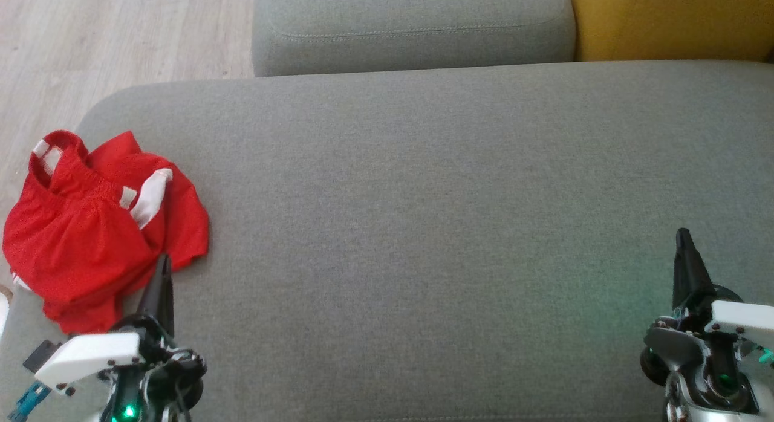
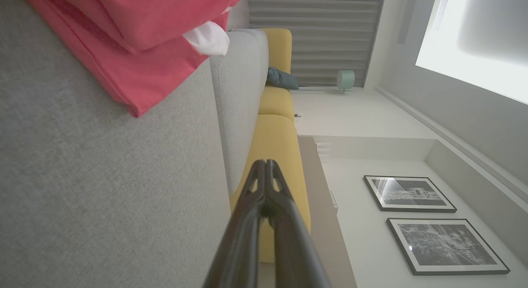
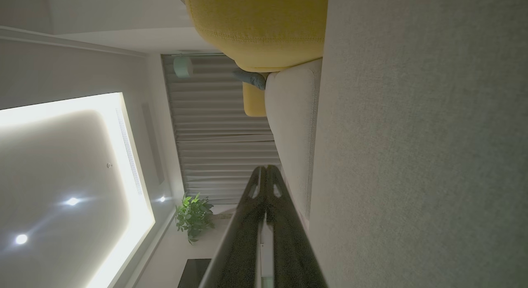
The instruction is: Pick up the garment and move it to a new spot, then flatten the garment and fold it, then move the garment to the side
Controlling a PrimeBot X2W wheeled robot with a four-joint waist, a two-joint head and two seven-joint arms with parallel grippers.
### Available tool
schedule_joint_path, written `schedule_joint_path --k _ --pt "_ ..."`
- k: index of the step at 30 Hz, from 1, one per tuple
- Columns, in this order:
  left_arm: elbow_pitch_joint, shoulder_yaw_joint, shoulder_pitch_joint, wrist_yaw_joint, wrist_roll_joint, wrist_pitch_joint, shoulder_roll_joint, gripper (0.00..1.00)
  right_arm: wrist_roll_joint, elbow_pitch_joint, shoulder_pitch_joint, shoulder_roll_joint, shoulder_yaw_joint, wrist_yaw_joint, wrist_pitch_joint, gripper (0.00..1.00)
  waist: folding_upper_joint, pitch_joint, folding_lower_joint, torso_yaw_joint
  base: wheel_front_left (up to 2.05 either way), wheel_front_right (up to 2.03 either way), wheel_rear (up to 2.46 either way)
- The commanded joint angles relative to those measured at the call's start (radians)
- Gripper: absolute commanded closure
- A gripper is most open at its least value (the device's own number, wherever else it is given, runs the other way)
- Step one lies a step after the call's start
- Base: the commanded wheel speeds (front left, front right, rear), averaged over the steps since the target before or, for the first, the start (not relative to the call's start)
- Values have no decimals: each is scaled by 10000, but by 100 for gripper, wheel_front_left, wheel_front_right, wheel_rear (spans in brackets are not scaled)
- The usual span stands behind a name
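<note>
Left hand point(image 1: 163, 263) closed; garment point(image 1: 78, 240) crumpled, red, white stripes.

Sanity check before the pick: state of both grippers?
Left gripper: closed, empty, beside the red garment.
Right gripper: closed, empty, over the grey cushion.

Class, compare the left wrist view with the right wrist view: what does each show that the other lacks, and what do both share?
Left wrist view, not the right: the red garment lying on the grey sofa seat, and two framed pictures. Right wrist view, not the left: a potted plant and ceiling spotlights. Both: the grey sofa seat, a yellow cushion, a pleated curtain, and a shut gripper, the left gripper and the right gripper.
</note>
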Motion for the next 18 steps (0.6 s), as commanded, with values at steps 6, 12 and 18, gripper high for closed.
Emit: schedule_joint_path --k 6,12,18 --pt "-385 348 -565 -71 -43 73 171 100 74 -390 -180 -49 208 67 58 100 0 0 0 0 0 0 0" --pt "-385 348 -565 -71 -43 73 171 100 74 -390 -180 -49 208 67 58 100 0 0 0 0 0 0 0" --pt "-385 348 -565 -71 -43 73 171 100 74 -390 -180 -49 208 67 58 100 0 0 0 0 0 0 0"
